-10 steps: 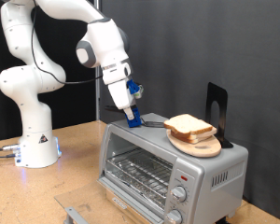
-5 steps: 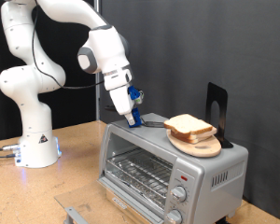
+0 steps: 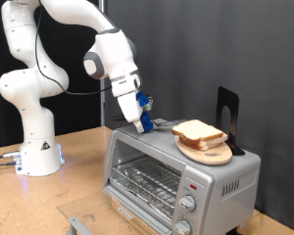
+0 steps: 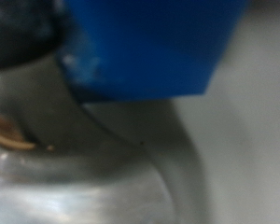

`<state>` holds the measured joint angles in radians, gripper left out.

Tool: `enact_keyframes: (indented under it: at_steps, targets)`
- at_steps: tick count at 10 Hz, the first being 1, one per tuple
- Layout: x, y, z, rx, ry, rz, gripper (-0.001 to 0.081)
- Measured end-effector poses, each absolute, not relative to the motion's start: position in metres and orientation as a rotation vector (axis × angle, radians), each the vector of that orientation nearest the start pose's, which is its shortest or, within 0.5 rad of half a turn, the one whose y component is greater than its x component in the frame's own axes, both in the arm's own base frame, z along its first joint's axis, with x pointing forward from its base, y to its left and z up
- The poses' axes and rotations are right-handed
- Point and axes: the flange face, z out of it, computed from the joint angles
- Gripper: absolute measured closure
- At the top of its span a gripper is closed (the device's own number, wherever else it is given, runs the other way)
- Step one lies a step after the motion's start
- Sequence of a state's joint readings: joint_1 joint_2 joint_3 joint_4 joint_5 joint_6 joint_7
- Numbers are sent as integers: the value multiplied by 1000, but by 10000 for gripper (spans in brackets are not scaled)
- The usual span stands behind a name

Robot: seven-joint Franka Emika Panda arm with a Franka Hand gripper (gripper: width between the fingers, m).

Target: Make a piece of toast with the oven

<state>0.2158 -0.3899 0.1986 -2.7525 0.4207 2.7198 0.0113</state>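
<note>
The silver oven [image 3: 171,176] stands at the exterior view's lower right with its glass door open and its wire rack bare. My gripper [image 3: 140,124], with blue fingers, hangs just above the oven's top at its far-left corner, a short way left of the piled bread slices [image 3: 200,132] on a round wooden board [image 3: 215,155]. No single piece of toast shows apart from that pile. Nothing shows between my fingers. The wrist view is blurred: a blue finger [image 4: 149,47] fills it, close over the oven's metal top [image 4: 84,177].
A black upright stand [image 3: 227,113] rises behind the board on the oven. Two round knobs [image 3: 191,204] sit on the oven's front right. The arm's white base [image 3: 34,147] stands on the wooden table at the left. A grey metal part [image 3: 78,223] lies at the bottom edge.
My gripper has lowered slightly toward the oven top. The oven, board and bread have not moved.
</note>
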Motion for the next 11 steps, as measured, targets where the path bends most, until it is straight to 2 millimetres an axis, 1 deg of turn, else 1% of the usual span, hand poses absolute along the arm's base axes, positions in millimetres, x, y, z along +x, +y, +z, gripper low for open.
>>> enact_keyframes:
  at_steps: [3, 5, 8, 11]
  targets:
    - [375, 151, 370, -2857, -61, -450, -2]
    - [376, 154, 376, -2842, -56, -436, -2]
    - [378, 156, 385, -2831, -59, -421, -2]
    - [378, 156, 388, -2833, -62, -413, -2]
